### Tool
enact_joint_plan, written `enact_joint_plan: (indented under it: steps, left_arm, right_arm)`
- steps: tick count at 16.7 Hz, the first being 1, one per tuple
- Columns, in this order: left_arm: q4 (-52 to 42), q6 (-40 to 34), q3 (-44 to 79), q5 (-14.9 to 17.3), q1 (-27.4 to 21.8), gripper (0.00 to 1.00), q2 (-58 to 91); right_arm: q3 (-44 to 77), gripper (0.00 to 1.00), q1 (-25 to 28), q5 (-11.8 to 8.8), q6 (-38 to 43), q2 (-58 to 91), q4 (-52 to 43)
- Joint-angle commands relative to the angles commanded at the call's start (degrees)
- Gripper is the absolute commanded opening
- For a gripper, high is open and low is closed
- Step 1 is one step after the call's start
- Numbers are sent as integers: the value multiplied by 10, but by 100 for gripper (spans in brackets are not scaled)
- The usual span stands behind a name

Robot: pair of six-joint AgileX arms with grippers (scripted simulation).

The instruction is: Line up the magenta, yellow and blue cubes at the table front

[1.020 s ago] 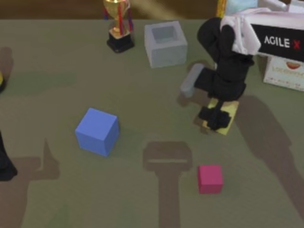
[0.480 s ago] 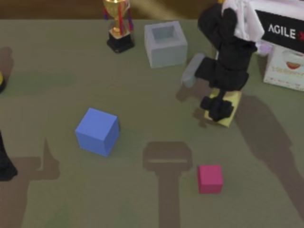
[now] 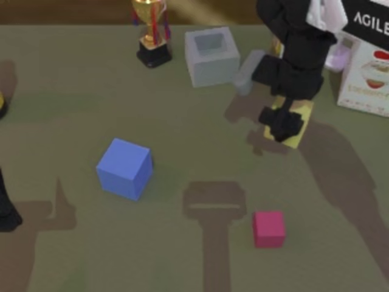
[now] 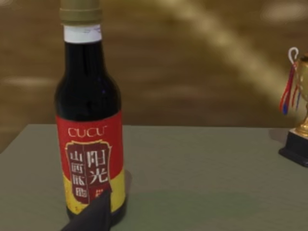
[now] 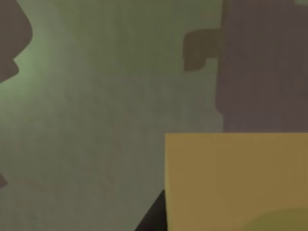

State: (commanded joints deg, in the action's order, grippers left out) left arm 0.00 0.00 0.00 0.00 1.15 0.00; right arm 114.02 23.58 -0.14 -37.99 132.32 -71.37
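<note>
My right gripper (image 3: 281, 125) is shut on the pale yellow cube (image 3: 301, 129) and holds it above the table (image 3: 73, 97) at the back right, its shadow lying beneath. The right wrist view shows the yellow cube (image 5: 236, 183) close up, with a dark fingertip (image 5: 154, 217) against its side. On the table left of centre rests the blue cube (image 3: 124, 168). Toward the front, right of centre, lies the small magenta cube (image 3: 268, 229). My left arm (image 3: 6, 213) is parked at the table's left edge.
A grey hollow box (image 3: 211, 56) and a gold trophy (image 3: 151, 33) stand at the back. A white carton (image 3: 368, 79) sits at the back right, close to my right arm. A vinegar bottle (image 4: 90, 120) stands near the left arm.
My right gripper has risen and drifted toward the back right with the yellow cube in it. The blue and magenta cubes and the left arm have not moved.
</note>
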Motion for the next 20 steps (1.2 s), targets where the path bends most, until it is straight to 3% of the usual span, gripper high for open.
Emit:
enact_joint_plan:
  steps: [4, 12, 20]
  left_arm:
    - [0, 0, 0, 0, 0, 100, 0]
    - [0, 0, 0, 0, 0, 100, 0]
    - [0, 0, 0, 0, 0, 100, 0]
  right_arm:
    - [-34, 0, 40, 0, -5, -26, 8]
    - [-202, 0, 233, -1, -25, -155, 48]
    - [-227, 0, 250, -1, -26, -166, 61]
